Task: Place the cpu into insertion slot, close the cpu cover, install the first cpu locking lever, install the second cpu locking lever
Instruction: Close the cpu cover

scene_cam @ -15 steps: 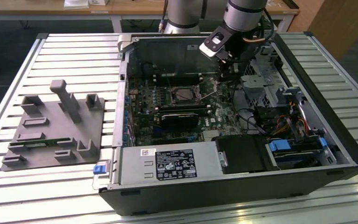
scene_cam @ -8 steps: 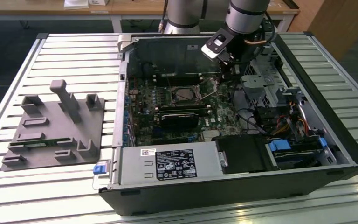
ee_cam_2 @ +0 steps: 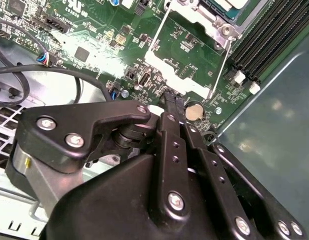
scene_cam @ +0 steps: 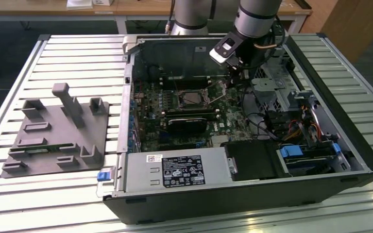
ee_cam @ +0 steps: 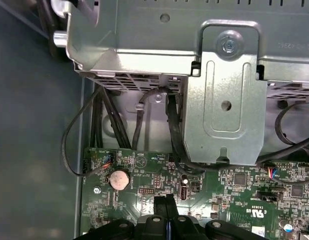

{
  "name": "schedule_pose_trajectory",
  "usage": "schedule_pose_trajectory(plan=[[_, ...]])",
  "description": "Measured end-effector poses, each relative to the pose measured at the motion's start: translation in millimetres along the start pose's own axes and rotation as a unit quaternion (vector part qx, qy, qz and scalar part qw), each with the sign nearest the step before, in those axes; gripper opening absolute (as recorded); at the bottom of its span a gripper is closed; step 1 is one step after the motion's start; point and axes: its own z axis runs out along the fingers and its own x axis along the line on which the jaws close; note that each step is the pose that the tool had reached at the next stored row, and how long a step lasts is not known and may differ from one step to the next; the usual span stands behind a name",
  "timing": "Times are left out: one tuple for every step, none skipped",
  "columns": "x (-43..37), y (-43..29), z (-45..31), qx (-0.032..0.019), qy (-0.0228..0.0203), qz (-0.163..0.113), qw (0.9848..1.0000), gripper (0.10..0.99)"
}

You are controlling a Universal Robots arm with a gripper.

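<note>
Gripper [scene_cam: 233, 82], fingers pressed together and empty, hangs at 2 o'clock from the insertion slot [scene_cam: 193, 99] in the exterior view; slot contents are indiscernible.

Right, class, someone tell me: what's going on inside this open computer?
A robot arm reaches into an open computer case. Its gripper is shut, low over the green motherboard, next to the coin cell battery. The insertion slot lies toward the exterior view's left of the gripper, with a thin locking lever angled out toward it.
</note>
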Motion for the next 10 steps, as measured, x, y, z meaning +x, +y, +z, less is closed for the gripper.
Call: schedule_pose_trajectory(plan=[[0.0, -1.0, 0.0, 0.0000, 0.0000, 0.000, 1.0000, 0.114], [0.1, -2.4, 0.1, 0.0000, 0.0000, 0.000, 1.0000, 0.114], [0.1, -3.8, 0.1, 0.0000, 0.0001, 0.000, 1.0000, 0.114], [0.2, -5.4, 0.0, 0.0000, 0.0000, 0.000, 1.0000, 0.114], [0.2, -7.0, -0.4, 0.0000, 0.0000, 0.000, 1.0000, 0.114], [0.3, -8.8, -0.9, 0.0000, 0.0000, 0.000, 1.0000, 0.114], [0.5, -10.7, -1.4, 0.0000, 0.0001, 0.000, 1.0000, 0.114], [0.6, -12.9, -1.9, 0.0000, 0.0002, 0.000, 1.0000, 0.114], [0.7, -15.1, -2.6, 0.0000, 0.0002, 0.000, 1.0000, 0.114], [0.8, -17.2, -3.3, 0.0000, 0.0002, 0.000, 1.0000, 0.114]])
